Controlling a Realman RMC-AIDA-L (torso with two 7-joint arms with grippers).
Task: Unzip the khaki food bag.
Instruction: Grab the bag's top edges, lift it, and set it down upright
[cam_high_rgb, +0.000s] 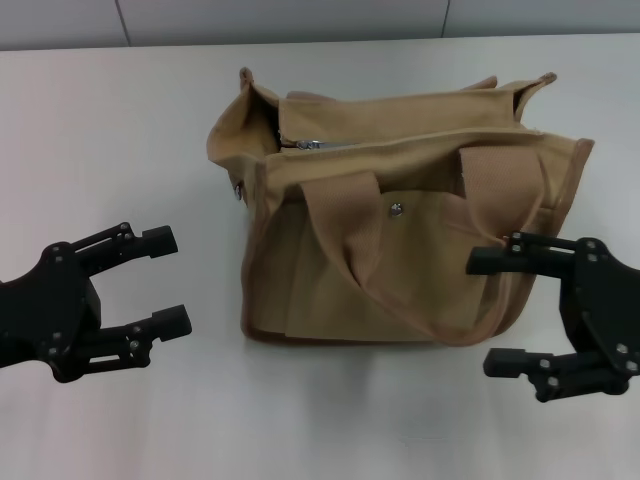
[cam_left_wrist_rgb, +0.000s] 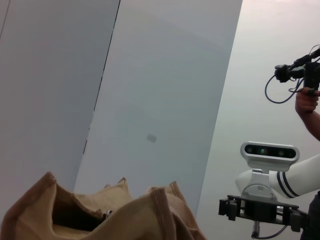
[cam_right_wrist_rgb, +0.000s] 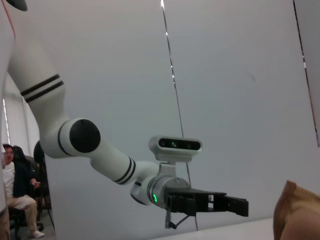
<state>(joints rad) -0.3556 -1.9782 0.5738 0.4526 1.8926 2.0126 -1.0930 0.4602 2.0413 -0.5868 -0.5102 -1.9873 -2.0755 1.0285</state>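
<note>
nearest the camera in the head view, the left gripper (cam_high_rgb: 172, 280) hangs low over the white table (cam_high_rgb: 120, 130) on the robot's left, its two black fingers spread wide apart and pointing toward the bag, holding nothing. opposite it, the right gripper (cam_high_rgb: 497, 312) sits on the robot's right, its jaws likewise apart and empty, the upper finger (cam_high_rgb: 500, 260) lying just in front of the bag's near right corner; whether it touches the fabric cannot be told. between the two grippers, a little farther back, the khaki food bag (cam_high_rgb: 400, 250) stands upright on the table, its front pocket with a metal snap (cam_high_rgb: 396, 210) facing the robot and a strap handle (cam_high_rgb: 345, 225) drooping over that front panel. farther still, along the bag's top, the silver zipper pull (cam_high_rgb: 308, 144) rests near the left end of the opening. in the left wrist view the bag's upper edge (cam_left_wrist_rgb: 100, 215) shows close by, with the right gripper (cam_left_wrist_rgb: 260, 210) beyond it.
</note>
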